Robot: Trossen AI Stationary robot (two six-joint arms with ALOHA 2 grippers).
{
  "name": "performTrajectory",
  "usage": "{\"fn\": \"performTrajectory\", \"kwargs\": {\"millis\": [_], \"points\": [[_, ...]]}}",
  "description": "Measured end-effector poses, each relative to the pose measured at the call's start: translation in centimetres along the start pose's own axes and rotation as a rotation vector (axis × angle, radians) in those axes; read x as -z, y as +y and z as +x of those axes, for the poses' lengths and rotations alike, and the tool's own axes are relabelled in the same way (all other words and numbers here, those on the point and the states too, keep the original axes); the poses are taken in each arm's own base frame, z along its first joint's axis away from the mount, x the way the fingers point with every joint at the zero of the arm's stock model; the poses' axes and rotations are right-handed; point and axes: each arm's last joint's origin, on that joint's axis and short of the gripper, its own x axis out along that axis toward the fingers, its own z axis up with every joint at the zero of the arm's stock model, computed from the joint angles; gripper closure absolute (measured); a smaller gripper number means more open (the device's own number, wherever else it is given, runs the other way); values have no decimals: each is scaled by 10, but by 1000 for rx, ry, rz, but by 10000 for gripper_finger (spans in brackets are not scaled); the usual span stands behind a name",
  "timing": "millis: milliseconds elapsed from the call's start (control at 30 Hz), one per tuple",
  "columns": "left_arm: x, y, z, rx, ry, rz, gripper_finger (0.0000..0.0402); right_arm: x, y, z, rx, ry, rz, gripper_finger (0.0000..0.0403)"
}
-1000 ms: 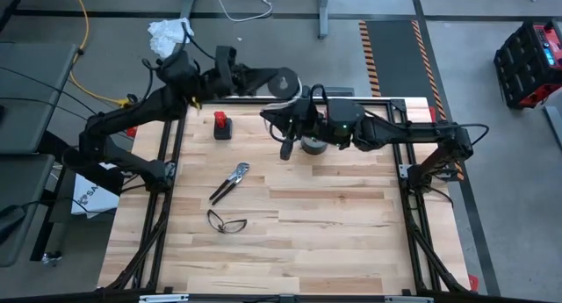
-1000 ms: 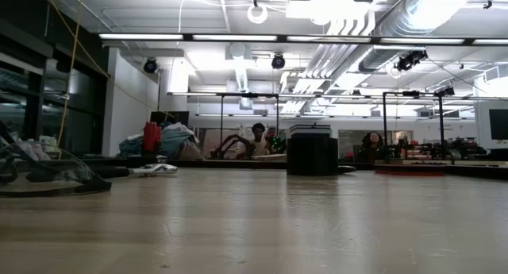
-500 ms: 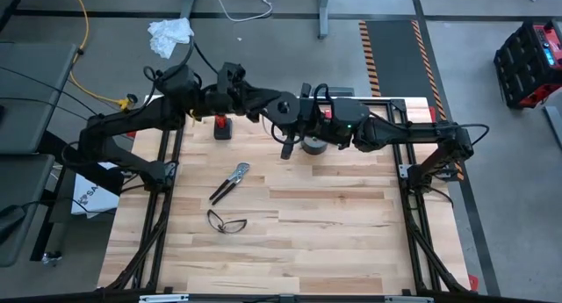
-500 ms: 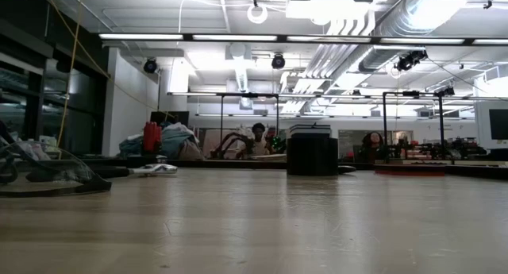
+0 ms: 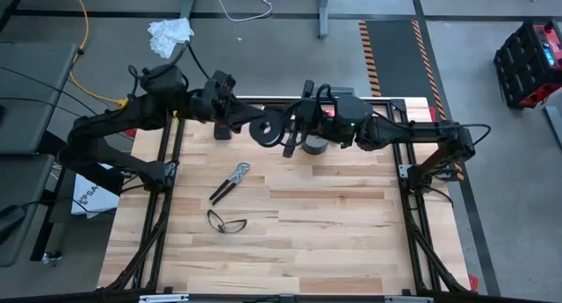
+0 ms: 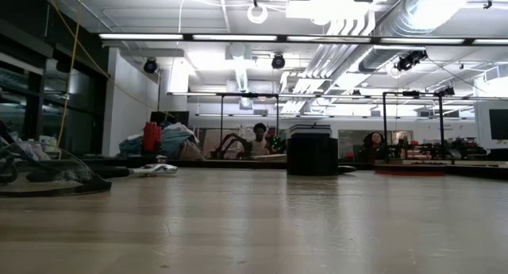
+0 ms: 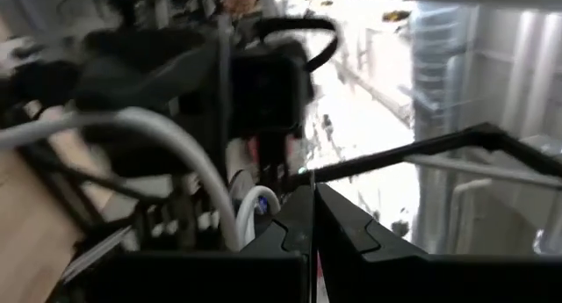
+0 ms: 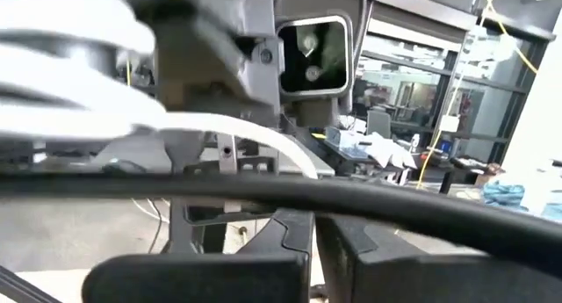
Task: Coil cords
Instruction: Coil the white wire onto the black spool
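Both arms meet over the far middle of the wooden surface, and both pincers are shut. To do it well, I judge that one pincer should keep the spool steady while the other feeds the cord under light, even tension, laying each turn beside the last and never letting a loop slip off the rim. Slow, small moves suit this, since the two wrists sit close and could knock each other or the grey tape roll just beside them.

The left arm reaches in from the far left corner, elbow bent, with its left pincer just beside the right one, above the surface near the back edge. In the left wrist view the fingers lie pressed together, and a loop of white cord curls right next to them; whether they nip it I cannot tell. The right arm stretches in level from the right side, its right pincer close to the left one. In the right wrist view its fingers are also closed, with white cord passing close in front.

Pliers and safety glasses lie nearer on the surface, well apart from the work.
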Motion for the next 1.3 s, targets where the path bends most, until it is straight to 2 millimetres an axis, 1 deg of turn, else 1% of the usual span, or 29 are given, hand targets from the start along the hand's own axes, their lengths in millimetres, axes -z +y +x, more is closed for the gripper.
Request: {"fn": "performTrajectory", "kwargs": {"millis": [233,467,667,833,1033,1167,1300], "points": [[-1,8,-15,-135,68,19,401,3,-2,1,-6,26,-106,403],[-8,20,-32,-275,102,55,401,10,-11,3,2,80,-120,403],[-18,26,-37,-319,78,152,401,18,-18,3,15,150,-137,403],[-31,28,-44,-345,38,323,401,21,-21,3,25,183,-135,403],[-44,31,-50,-424,-36,601,401,23,-28,4,50,194,-98,402],[-49,31,-52,-485,-78,775,401,24,-30,5,56,200,-98,401],[-52,26,-51,-463,-118,883,401,26,-33,5,63,211,-66,401]]}}
